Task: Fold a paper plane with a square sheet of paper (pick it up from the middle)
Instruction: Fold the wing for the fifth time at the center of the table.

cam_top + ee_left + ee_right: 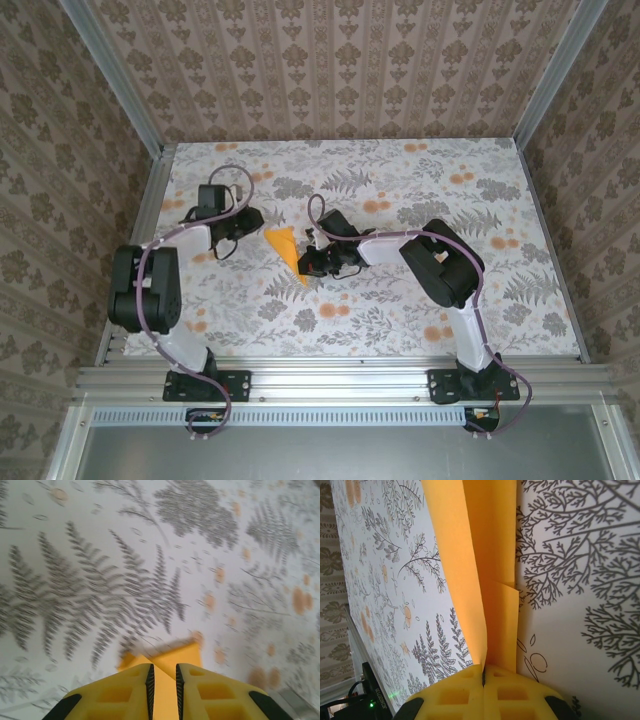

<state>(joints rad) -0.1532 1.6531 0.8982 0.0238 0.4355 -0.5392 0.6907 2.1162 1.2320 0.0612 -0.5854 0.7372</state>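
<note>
Left wrist view is blurred: the left hand (164,667) leaves a slim slit over the sheet of paper (177,655), whose near part its fingers hide; whether it grips is unclear. Seen from above, the sheet lies at its 4 o'clock on the surface (400,300). The right hand (484,669) is clenched on the creased sheet, which runs toward 12 o'clock.

paper sheet (283,247) on tablecloth (420,300) — mid-table | left hand (255,230) at its left | right hand (308,265) at its right

Thin orange-yellow sheet of paper (285,250) (172,659) (487,555), folded into narrow creased wedge, layered flaps, one flap standing up along the crease, point toward near edge, mid-way across floral tablecloth (400,310).
</note>
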